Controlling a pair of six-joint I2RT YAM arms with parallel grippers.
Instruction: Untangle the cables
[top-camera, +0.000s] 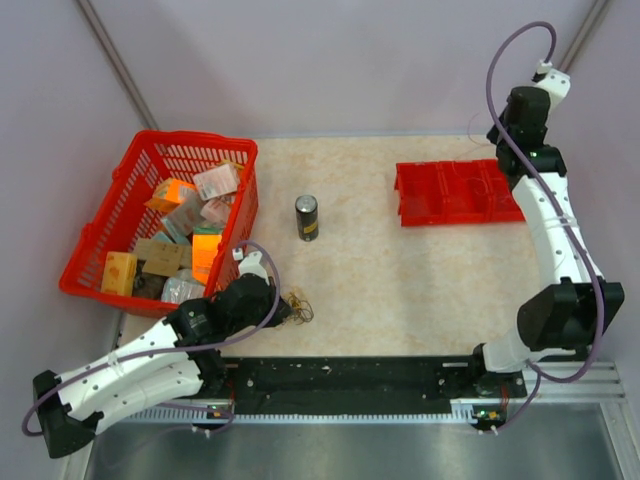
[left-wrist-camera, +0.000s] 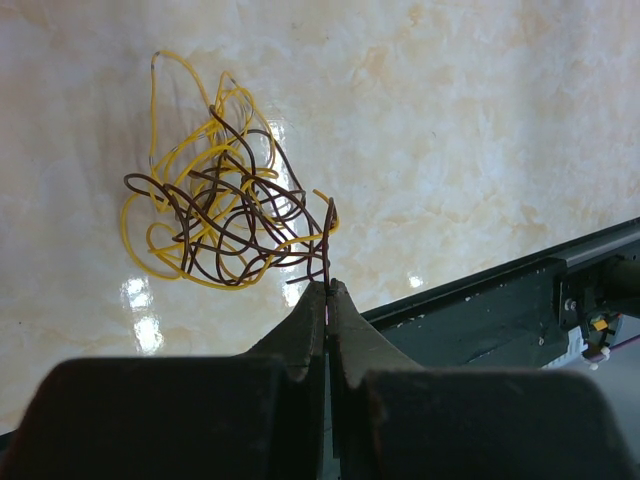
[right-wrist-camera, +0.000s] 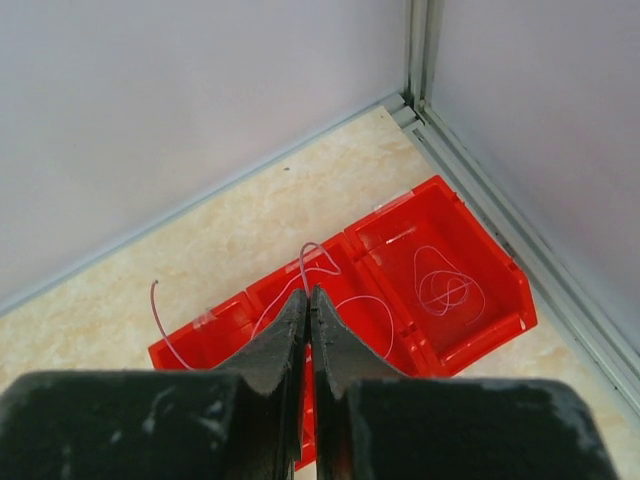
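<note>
**Top view**
- Cables: a small clump of yellow and dark wire on the table, lower left of centre, just above the black rail.
- Left claw: at the clump's left edge, touching it. The jaws are too small to read here.
- Left arm: stretched low from the lower-left corner, slanting up and right to the clump.
- Right arm: reared up along the right edge, its tip over the red bins at upper right, well apart from the clump.
- Nearer arm: the left.
- Also present: a red basket of boxes at left, and a can upright at centre.

**Left wrist view**
- Cables: a loose, roundish tangle up and left of the claw tips. It has no clear long axis, and the yellow loops reach highest at upper left.
- Left claw: jaws pressed together, clamped on one dark strand. The strand runs straight up from the tips into the tangle's lower-right edge.
- Coming move, as I judge it: the bulk lies up-left of the pinch, so a pull towards the bottom of the frame should draw the dark wire out of the yellow. Nothing pins the clump, so the whole of it may drag along.

**Right wrist view**
- Right claw: jaws together.
- Bins: below the claw, centre to right, with pale wires lying inside.
- Pale wire at the claw: one loop arches just above the tips. I cannot tell whether it is nipped.
- Yellow and dark cables: not in this view.
</note>
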